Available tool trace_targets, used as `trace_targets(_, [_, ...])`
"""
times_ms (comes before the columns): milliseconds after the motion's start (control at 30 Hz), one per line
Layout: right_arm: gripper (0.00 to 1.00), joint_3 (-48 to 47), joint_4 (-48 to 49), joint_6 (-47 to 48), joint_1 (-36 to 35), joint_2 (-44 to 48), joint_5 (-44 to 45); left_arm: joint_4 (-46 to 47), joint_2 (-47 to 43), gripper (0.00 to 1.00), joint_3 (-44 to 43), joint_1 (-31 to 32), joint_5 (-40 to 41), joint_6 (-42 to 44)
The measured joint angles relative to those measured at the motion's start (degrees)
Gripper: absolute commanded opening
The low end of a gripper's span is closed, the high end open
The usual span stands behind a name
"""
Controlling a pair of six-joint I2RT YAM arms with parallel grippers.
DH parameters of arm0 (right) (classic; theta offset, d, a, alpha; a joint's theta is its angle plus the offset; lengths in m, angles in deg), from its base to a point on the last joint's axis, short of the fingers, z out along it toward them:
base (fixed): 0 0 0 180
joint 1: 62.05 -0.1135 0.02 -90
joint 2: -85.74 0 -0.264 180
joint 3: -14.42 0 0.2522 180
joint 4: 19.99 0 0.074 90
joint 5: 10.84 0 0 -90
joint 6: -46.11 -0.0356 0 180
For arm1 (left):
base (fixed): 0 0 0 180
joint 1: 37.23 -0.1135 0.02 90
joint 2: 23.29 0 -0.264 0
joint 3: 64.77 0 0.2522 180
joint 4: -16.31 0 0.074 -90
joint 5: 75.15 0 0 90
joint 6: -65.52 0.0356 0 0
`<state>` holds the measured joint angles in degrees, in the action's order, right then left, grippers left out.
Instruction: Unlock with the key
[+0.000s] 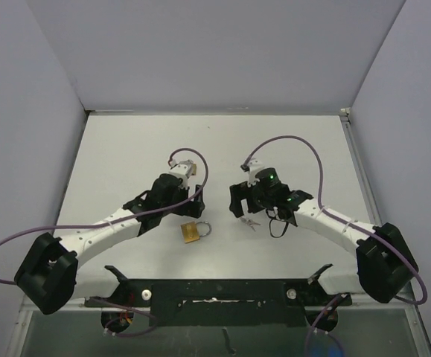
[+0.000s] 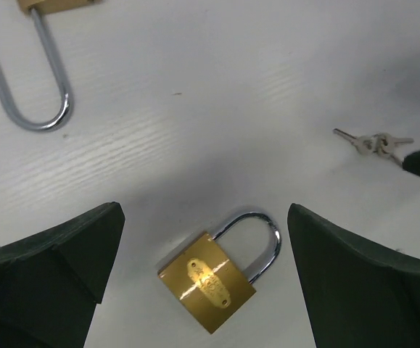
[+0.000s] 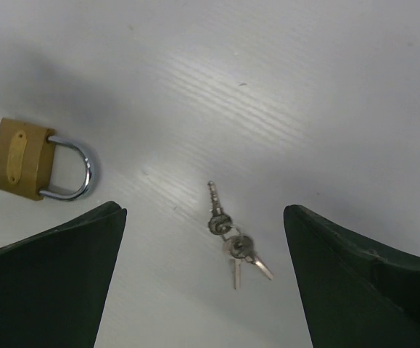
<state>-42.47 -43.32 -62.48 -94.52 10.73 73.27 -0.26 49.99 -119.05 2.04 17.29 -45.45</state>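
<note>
Hovering right gripper (image 3: pixel 202 214), jaws spread, empty, over small silver ringed keys (image 3: pixel 230 243) | square brass steel-shackled padlock (image 2: pixel 208 279) lies flat under left gripper (image 2: pixel 204 212), likewise spread | best: pinch one key's bow, blade free

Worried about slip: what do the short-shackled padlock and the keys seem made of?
Padlock body: probably brass, golden with a brushed sheen. Shackle: likely polished steel, mirror-bright. Keys: silvery metal, perhaps nickel-plated; too small to tell.

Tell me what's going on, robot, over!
Left gripper open over padlock. Right gripper open over keys. Padlock shut, keys not picked up yet. Nothing in the way.
</note>
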Motion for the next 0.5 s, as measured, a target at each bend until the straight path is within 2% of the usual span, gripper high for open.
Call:
trace_targets(233, [0.96, -3.02, -3.98, 0.22, -13.60, -5.79, 7.06, -4.92, -6.16, 0.98, 2.49, -0.44, 6.67, -1.40])
trace_targets(500, [0.97, -7.96, -8.20, 0.17, -20.68, -12.46, 16.65, -7.39, -7.52, 0.98, 3.58, -0.70, 10.05, -3.10])
